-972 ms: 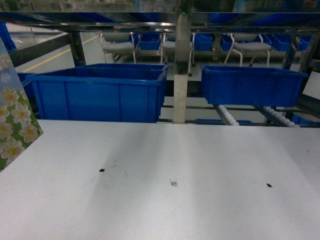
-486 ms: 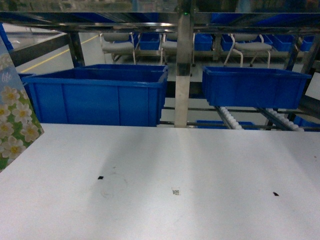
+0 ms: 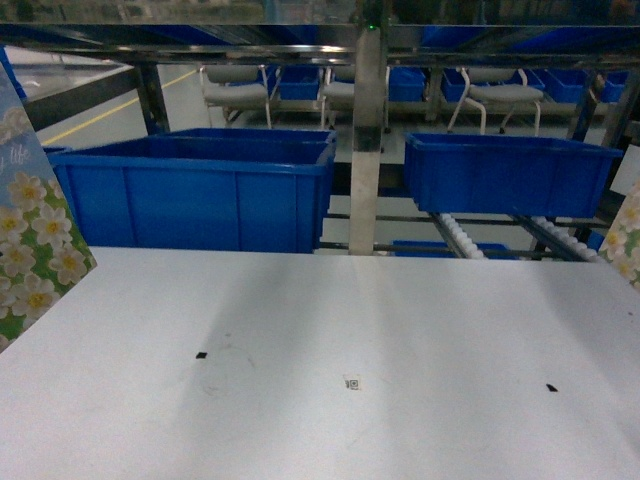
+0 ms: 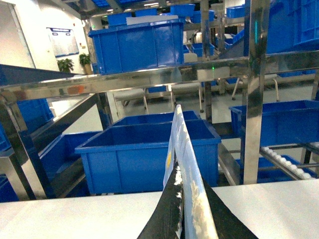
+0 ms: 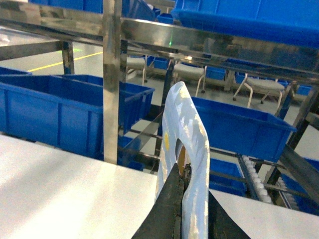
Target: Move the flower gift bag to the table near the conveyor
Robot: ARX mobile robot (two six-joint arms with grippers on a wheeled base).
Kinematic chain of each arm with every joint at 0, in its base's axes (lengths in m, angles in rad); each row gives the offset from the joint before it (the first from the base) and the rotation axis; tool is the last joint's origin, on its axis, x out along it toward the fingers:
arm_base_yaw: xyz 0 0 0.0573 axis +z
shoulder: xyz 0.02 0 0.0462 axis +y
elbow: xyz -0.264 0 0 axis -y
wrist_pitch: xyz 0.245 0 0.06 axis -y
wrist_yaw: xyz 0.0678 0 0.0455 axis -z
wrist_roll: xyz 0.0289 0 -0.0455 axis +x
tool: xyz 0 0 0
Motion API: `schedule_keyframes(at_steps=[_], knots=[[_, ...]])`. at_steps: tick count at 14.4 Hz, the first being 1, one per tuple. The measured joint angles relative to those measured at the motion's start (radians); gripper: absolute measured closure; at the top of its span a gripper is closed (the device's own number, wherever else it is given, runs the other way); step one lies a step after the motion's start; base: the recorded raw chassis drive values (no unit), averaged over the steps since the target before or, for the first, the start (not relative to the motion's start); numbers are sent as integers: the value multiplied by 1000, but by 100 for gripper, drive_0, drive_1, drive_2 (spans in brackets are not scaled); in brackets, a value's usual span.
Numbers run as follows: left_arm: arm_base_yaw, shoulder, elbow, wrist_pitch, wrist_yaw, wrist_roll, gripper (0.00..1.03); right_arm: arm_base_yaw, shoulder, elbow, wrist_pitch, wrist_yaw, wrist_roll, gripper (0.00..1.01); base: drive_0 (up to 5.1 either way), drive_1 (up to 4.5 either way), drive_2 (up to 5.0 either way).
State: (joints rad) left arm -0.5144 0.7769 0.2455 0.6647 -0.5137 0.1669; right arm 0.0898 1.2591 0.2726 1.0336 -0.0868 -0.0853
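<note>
The roller conveyor (image 3: 470, 238) is standing behind the white counter (image 3: 400, 320). A flower gift bag (image 3: 30, 240) is hanging over the counter's left edge, gripped by the clenched left claw (image 4: 182, 209); the right claw (image 5: 183, 199) is clamping a second bag's handle (image 5: 187, 129).

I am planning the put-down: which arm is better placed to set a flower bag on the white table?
Probably left. The left pincer grips a flower gift bag that reaches over the table; the right pincer holds a second bag barely past the edge.
</note>
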Motion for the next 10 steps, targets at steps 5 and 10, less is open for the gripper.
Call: schedule_keyframes(at_steps=[5, 10], knots=[[0, 0, 0, 0, 0, 0, 101, -5, 439, 13, 254, 29, 15, 99, 0, 0, 0], [0, 0, 0, 0, 0, 0, 101, 49, 693, 83, 266, 130, 58, 99, 0, 0, 0]])
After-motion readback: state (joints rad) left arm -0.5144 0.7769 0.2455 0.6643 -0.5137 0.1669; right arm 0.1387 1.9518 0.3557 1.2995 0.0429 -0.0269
